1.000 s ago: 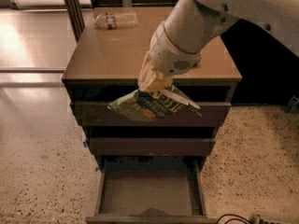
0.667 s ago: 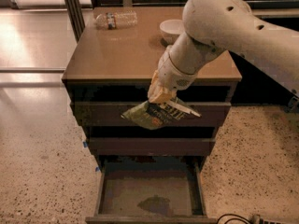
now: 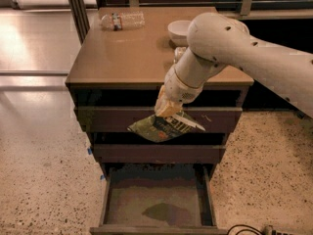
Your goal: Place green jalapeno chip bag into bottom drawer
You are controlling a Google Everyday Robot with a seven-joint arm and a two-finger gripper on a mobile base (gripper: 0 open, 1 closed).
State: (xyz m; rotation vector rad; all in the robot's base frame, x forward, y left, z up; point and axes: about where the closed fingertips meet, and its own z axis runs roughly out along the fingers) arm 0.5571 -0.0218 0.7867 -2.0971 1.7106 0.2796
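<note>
camera view: gripper [image 3: 166,112] pinches bag [image 3: 164,129] by top edge; bag hangs before middle drawer front [image 3: 117,153], above open bottom drawer [image 3: 110,199]. risk: early release, light bag flutters, lands on its rim or floor [image 3: 39,180]; lowering, bag may snag middle drawer front.

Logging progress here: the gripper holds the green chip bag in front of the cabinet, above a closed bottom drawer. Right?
Not quite. The camera view shows the bottom drawer pulled open, not closed. The rest stands: the gripper holds the green jalapeno chip bag in front of the cabinet, above that drawer.
</note>
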